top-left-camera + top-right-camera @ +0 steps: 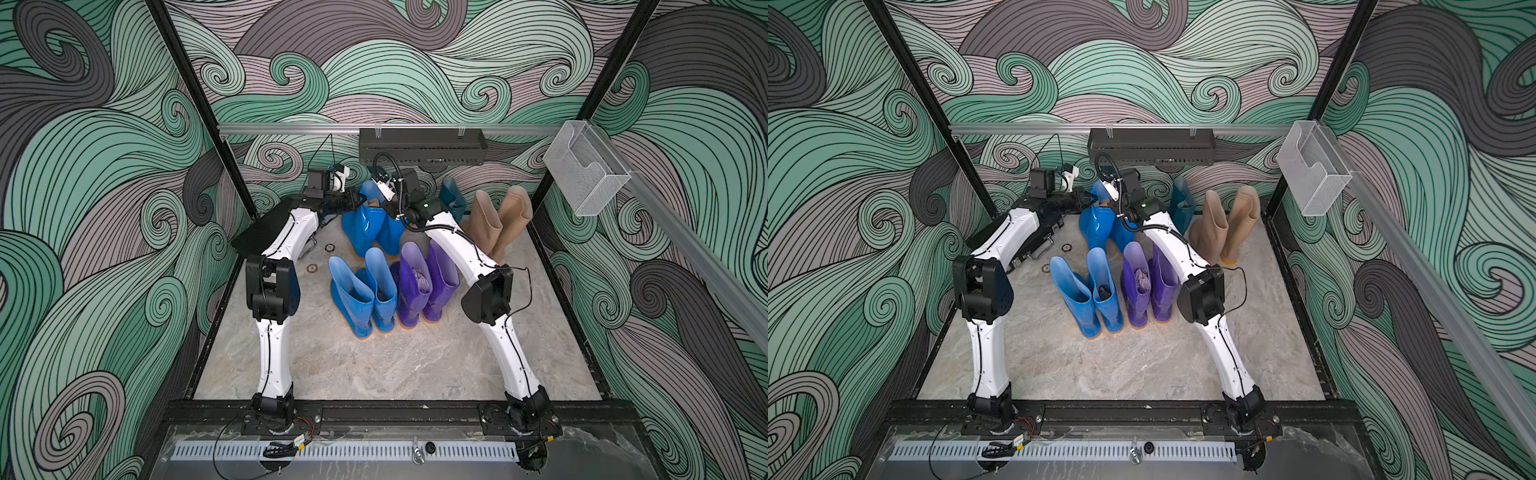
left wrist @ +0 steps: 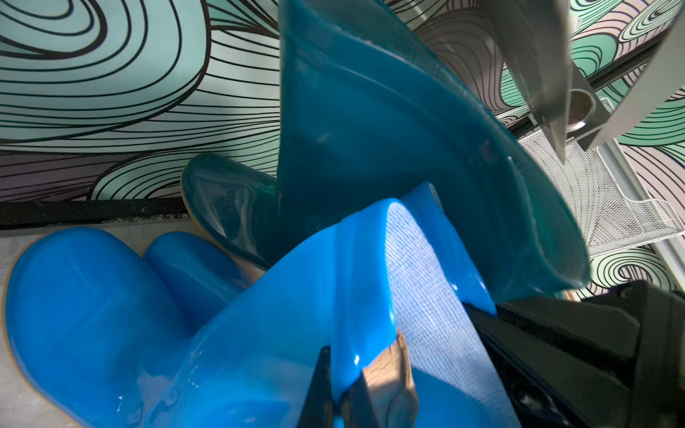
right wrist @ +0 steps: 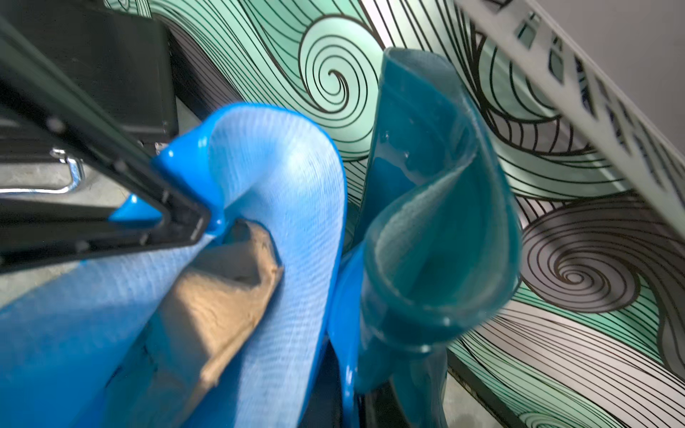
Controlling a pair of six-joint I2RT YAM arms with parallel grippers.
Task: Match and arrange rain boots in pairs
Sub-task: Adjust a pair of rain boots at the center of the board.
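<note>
Marble-look tabletop [image 1: 374, 365] sits inside wave-print walls [image 1: 83, 166]. A flat black case [image 1: 254, 236] w/ chrome handle [image 3: 77, 178] lies at the far left, w/ 2 small brown rings [image 1: 330, 247] on the surface just beside it. Alu rail [image 1: 291, 129] along the back carries a black perforated tray [image 1: 422, 146], a clear bin [image 1: 586, 170] w/ mesh liner hangs on the right-side rail, and a white slotted strip [image 1: 345, 451] runs across the front.

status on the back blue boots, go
left gripper shut on blue boot rim. right gripper shut on same boot. teal boot crowding close behind.
</note>
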